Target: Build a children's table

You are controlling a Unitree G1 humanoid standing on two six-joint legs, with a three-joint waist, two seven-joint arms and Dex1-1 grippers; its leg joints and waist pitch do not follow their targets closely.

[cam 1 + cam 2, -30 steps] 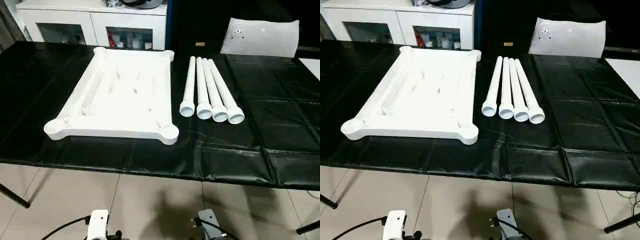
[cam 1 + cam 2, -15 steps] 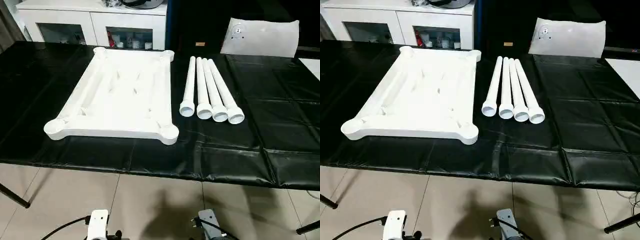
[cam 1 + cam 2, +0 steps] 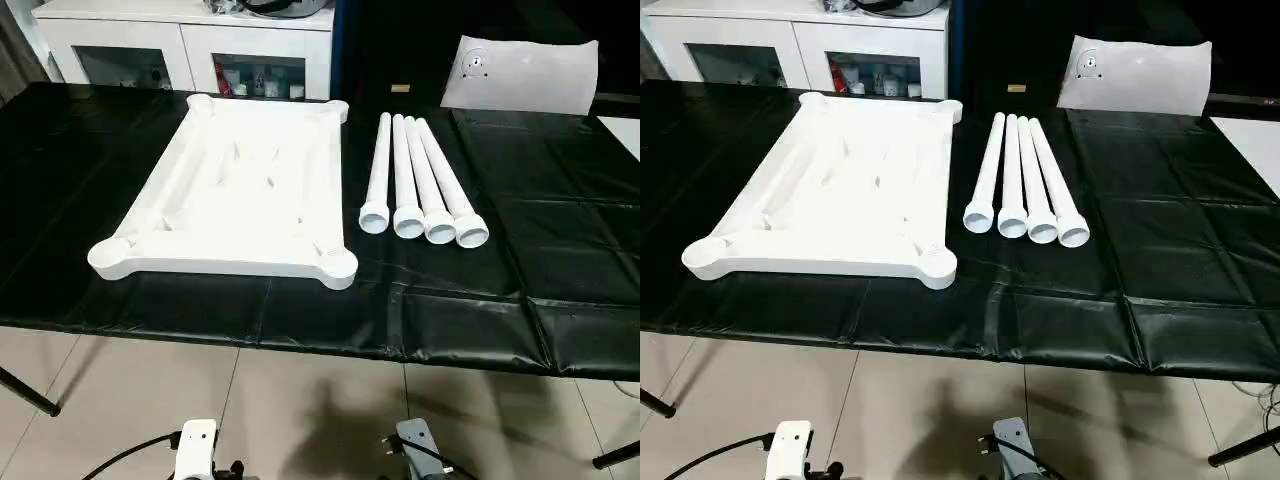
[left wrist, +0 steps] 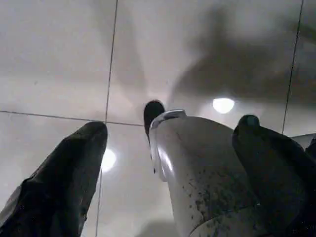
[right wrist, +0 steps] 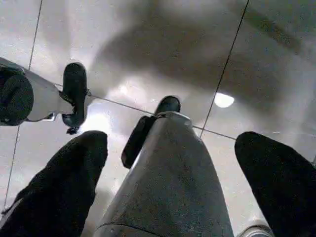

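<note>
Black-covered desk [image 3: 500,300]: table top [image 3: 240,190] upside down toward left edge, four legs [image 3: 420,180] side by side just right. Both grippers [image 4: 168,148] [image 5: 173,163] wide open, empty. Legs likely light, stiff, slick; grasp mid-shaft.

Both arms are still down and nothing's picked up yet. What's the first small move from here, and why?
Probably raise the right gripper toward the nearest leg. The tabletop already lies underside up with its corner sockets exposed, the four legs lie side by side just right of it, and both grippers, left gripper included, hang open and empty over the floor.
</note>
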